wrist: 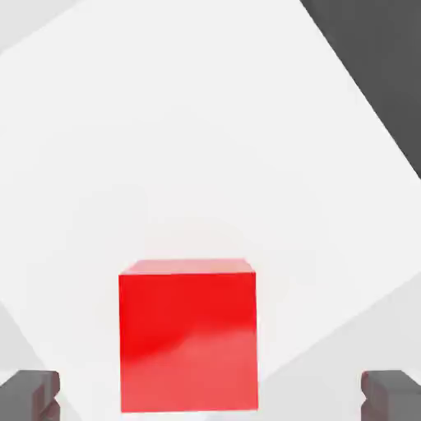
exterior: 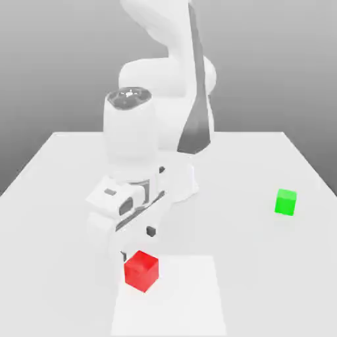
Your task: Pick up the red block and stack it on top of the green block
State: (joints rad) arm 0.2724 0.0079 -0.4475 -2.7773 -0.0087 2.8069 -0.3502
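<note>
You're barely started: the gripper (wrist: 210, 399) hangs over the red block (exterior: 141, 270) near the table's (exterior: 263, 276) front edge, jaws wide, nothing grabbed. The green block (exterior: 285, 201) sits by the right edge, so lifting and stacking are left.

The red block (exterior: 141, 270) is a small, bright, glossy cube sitting flat on the bench (exterior: 263, 263), near its front edge in the exterior view. The green block (exterior: 285, 201), also a plain cube, rests flat well apart, toward the exterior view's right and farther back.
</note>
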